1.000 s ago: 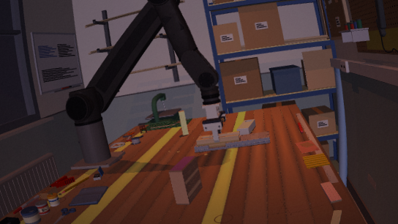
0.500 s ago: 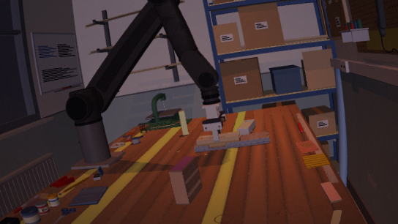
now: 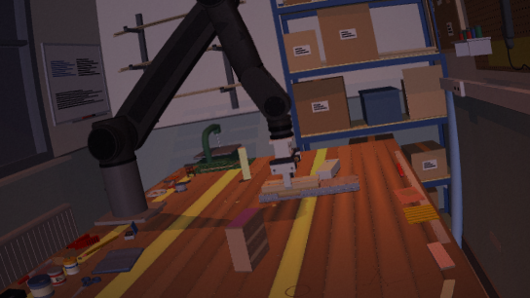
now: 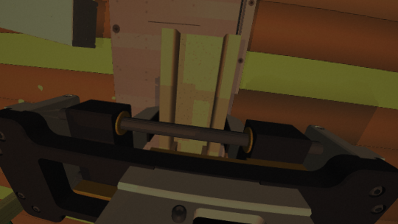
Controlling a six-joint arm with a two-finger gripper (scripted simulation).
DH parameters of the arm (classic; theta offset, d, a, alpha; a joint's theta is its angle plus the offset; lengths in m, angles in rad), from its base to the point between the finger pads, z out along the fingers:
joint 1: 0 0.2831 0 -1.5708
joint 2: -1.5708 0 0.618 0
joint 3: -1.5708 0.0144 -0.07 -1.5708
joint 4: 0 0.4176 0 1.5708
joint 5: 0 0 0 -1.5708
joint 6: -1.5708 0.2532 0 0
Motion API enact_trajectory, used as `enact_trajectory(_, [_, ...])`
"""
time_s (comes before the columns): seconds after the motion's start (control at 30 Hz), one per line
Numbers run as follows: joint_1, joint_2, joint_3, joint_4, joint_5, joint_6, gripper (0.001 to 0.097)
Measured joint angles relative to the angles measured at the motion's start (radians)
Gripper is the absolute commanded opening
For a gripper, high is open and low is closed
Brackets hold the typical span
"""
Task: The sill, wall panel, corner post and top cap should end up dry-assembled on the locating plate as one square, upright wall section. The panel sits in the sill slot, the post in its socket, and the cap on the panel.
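Note:
The near end of the slotted wooden sill is partly hidden by my gripper, which is open around it as it rests on the grey locating plate in the middle of the bench. The pale block of the top cap sits on the plate's far side. The wall panel stands on edge nearer the front of the bench. The slim corner post stands upright to the left of the plate.
Cardboard boxes and a blue bin fill the shelf unit behind the bench. A green clamp stand sits at the back left. Small jars and tools lie at the near left, and sanding blocks line the right edge.

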Motion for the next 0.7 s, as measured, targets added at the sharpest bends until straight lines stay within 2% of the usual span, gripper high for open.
enact_trajectory(0.23, [0.0, 0.0, 0.0, 0.0, 0.0, 0.0, 0.0843])
enact_trajectory(0.7, [0.0, 0.0, 0.0, 0.0, 0.0, 0.0, 0.0843])
